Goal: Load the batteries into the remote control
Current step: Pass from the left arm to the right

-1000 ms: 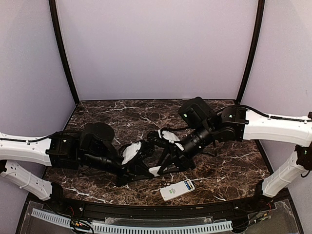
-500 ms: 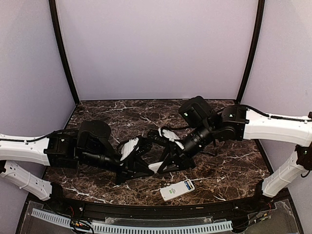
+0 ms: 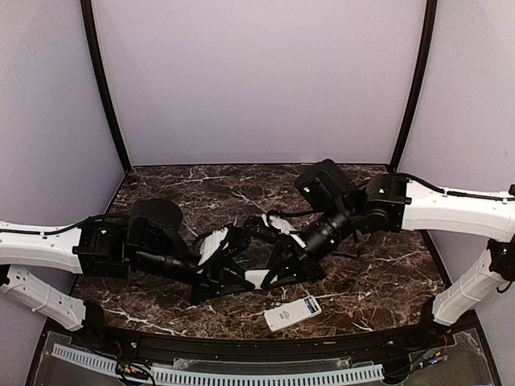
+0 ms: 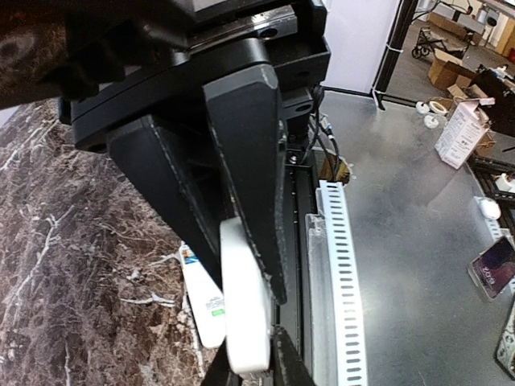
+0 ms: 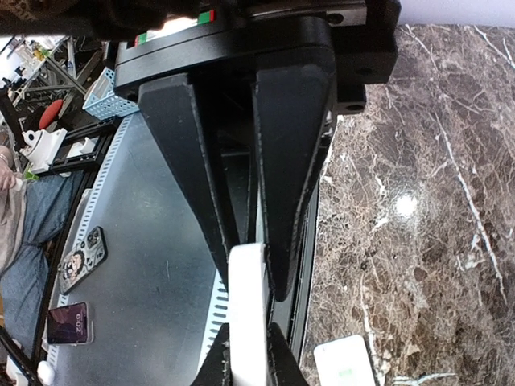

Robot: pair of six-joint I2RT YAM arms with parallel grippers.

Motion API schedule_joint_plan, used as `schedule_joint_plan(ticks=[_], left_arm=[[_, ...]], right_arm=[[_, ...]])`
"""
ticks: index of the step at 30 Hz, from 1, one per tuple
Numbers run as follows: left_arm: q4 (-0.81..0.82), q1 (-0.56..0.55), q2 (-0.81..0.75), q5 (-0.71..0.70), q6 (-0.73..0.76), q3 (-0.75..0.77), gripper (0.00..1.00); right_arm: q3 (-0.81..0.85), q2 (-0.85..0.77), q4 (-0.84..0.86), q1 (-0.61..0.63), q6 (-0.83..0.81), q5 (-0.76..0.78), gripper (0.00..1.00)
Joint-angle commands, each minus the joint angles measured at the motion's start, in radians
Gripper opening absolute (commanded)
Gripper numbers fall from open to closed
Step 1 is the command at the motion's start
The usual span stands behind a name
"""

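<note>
We meet mid-table, inside pale lilac walls (image 3: 257, 80).
Our left gripper (image 4: 248, 285) and right gripper (image 5: 253, 283) both pinch one white plastic piece (image 3: 256, 279); the remote control (image 3: 293, 314) lies on the dark marble table (image 3: 386, 277) near its front edge.

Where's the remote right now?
In the top view, the remote control lies flat on the marble table near its front edge, slightly right of centre, just in front of the right tool.

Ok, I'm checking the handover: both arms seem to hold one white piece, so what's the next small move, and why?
Probably open the left fingers. They and the right fingers both pinch the same white piece, so neither arm can carry it away until one lets go; which one is my guess.
</note>
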Motion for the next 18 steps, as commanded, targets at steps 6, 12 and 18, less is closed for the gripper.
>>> schedule_joint_plan(ticks=[6, 12, 18], left_arm=[[0.031, 0.003, -0.040, -0.149, -0.019, -0.054, 0.76], [0.022, 0.004, -0.068, -0.297, -0.026, -0.085, 0.98], [0.021, 0.007, -0.056, -0.374, -0.076, -0.113, 0.99]], right_arm=[[-0.100, -0.049, 0.140, -0.024, 0.199, 0.103, 0.00], [-0.194, -0.062, 0.149, -0.096, 0.378, 0.208, 0.00], [-0.334, -0.062, 0.187, -0.289, 0.609, 0.285, 0.00]])
